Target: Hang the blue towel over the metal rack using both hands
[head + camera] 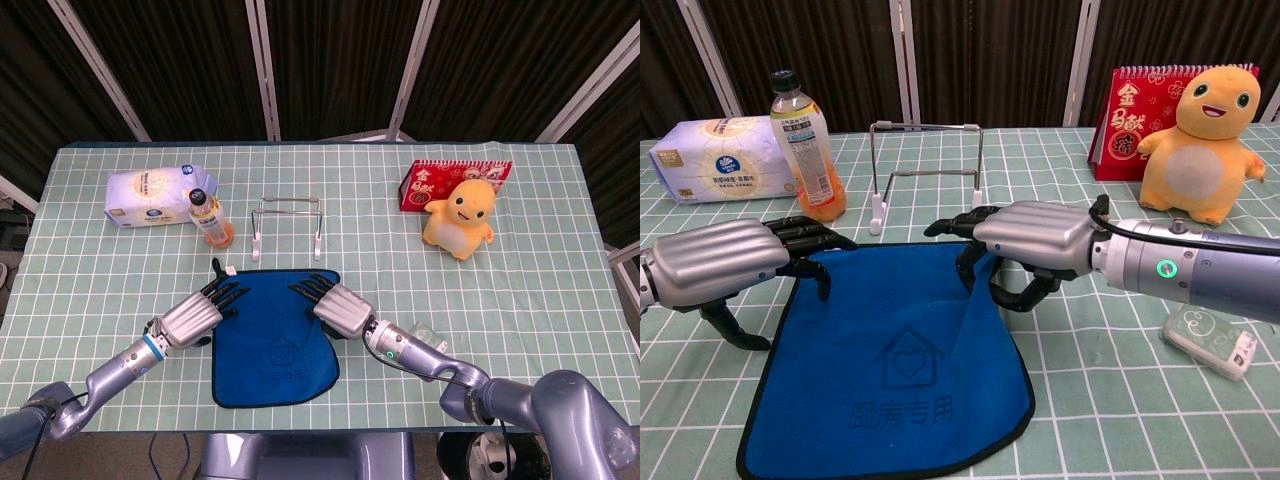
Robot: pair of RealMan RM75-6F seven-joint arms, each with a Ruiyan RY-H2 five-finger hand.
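Note:
The blue towel [270, 340] [890, 370] lies flat on the checked tablecloth, in front of the metal rack [288, 201] [925, 126], which stands upright and bare. My right hand [335, 305] [1035, 235] pinches the towel's far right corner, and the cloth edge rises into its fingers. My left hand [195, 318] [725, 262] is at the towel's far left corner. Its fingers reach over the corner with the thumb hanging apart outside the edge, and it holds no cloth.
An orange drink bottle [208, 220] [805, 145] and a tissue pack [155, 195] [715, 160] stand left of the rack. A yellow plush [460, 218] [1195, 150] and a red calendar [440, 180] [1130, 110] are at the far right. A small clear object [425, 333] [1210, 340] lies by my right forearm.

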